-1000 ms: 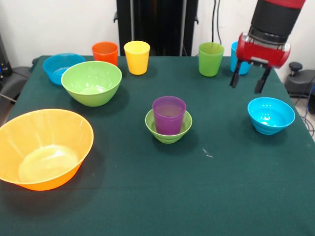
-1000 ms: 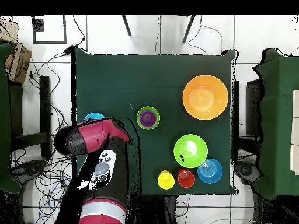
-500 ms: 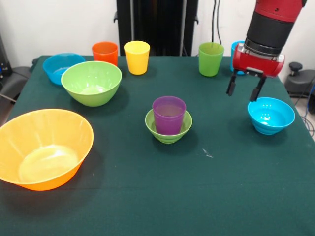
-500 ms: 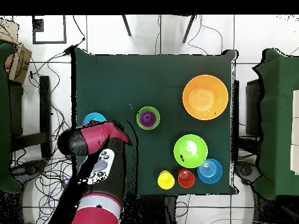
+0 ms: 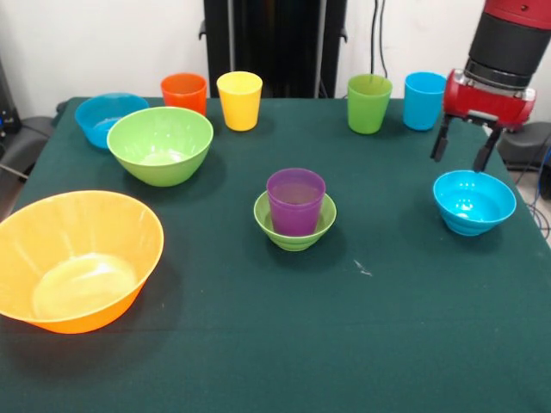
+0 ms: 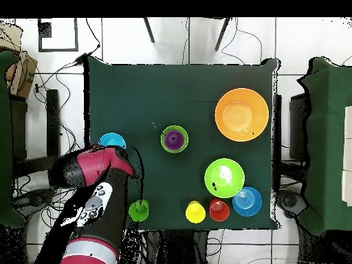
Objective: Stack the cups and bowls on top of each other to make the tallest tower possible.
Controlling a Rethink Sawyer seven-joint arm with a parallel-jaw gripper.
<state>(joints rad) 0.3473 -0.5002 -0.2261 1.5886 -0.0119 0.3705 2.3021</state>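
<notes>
A purple cup (image 5: 295,200) stands inside the small green bowl (image 5: 294,228) at mid-table; the pair shows from above as purple cup (image 6: 174,139) in small green bowl (image 6: 174,129). My gripper (image 5: 461,148) hangs open just above the far rim of the small blue bowl (image 5: 474,201), holding nothing. In the overhead view the red arm (image 6: 93,165) covers the gripper and part of the small blue bowl (image 6: 111,141). Along the far edge stand the green cup (image 5: 368,103), light blue cup (image 5: 424,101), yellow cup (image 5: 239,100) and orange cup (image 5: 184,92).
A big orange bowl (image 5: 76,258) sits at the near left. A medium green bowl (image 5: 160,144) and a medium blue bowl (image 5: 105,118) stand behind it. From above: orange bowl (image 6: 241,114), green bowl (image 6: 224,177), blue bowl (image 6: 247,201).
The gripper has swung rightward in the front view, from beside the green cup to above the small blue bowl, uncovering the light blue cup. It stays open. Nothing on the table moved.
</notes>
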